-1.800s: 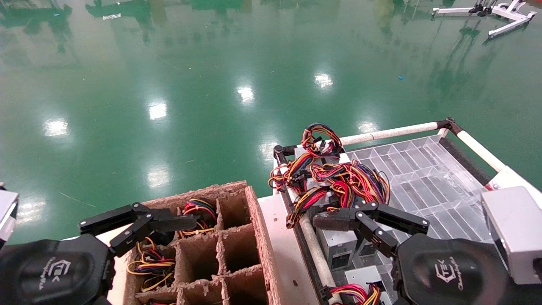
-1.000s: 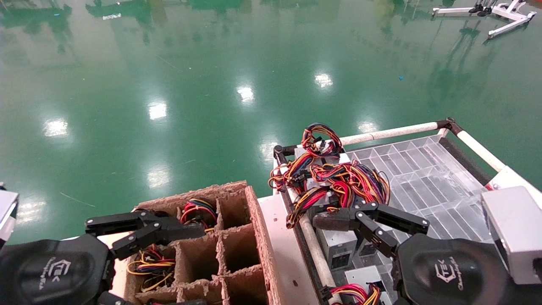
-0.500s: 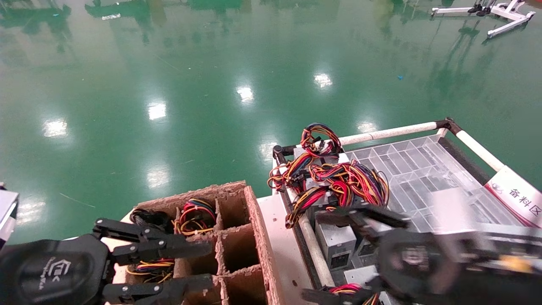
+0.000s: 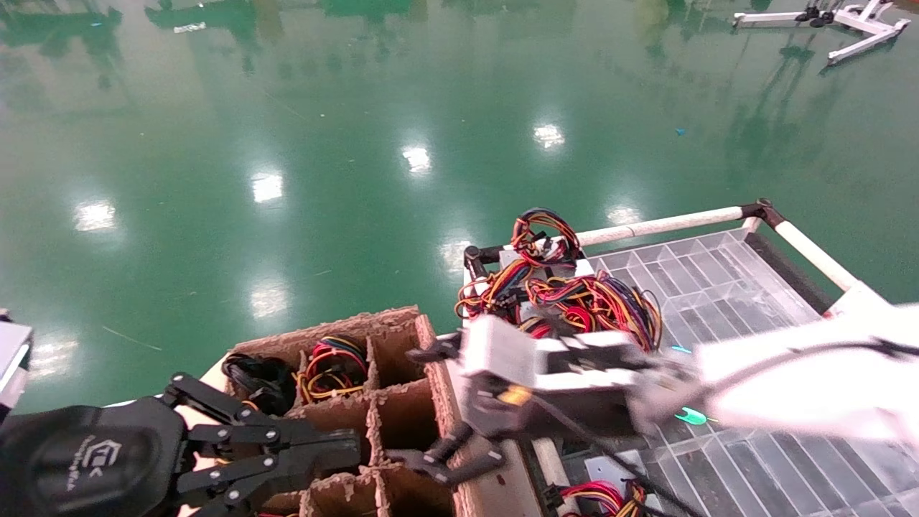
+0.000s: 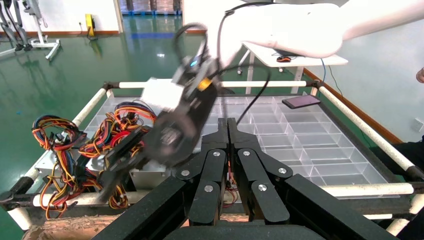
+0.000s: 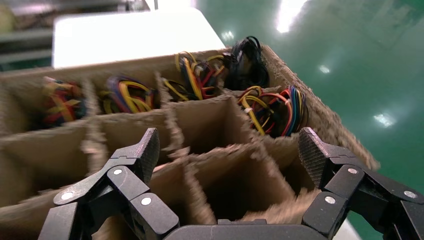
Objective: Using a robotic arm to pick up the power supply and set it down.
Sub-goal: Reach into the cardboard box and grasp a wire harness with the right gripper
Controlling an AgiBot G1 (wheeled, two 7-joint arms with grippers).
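Observation:
Several silver power supplies lie in a heap with red, yellow and black wires at the far left corner of a clear divided tray. One silver power supply shows under the wires in the left wrist view. My right gripper has reached across from the right on its white robotic arm. It hangs open and empty over the right wall of a brown cardboard divider box, looking into an empty cell. The left gripper is shut on nothing, low over the box's near side.
Some box cells hold coiled wires and black cable. White pipes frame the tray. A dark phone lies on the tray's far part. Green floor lies beyond the box and tray.
The right arm has swung left from above the power supply heap to over the cardboard box, and its fingers have stayed open. The left gripper, open half a second ago, has shut.

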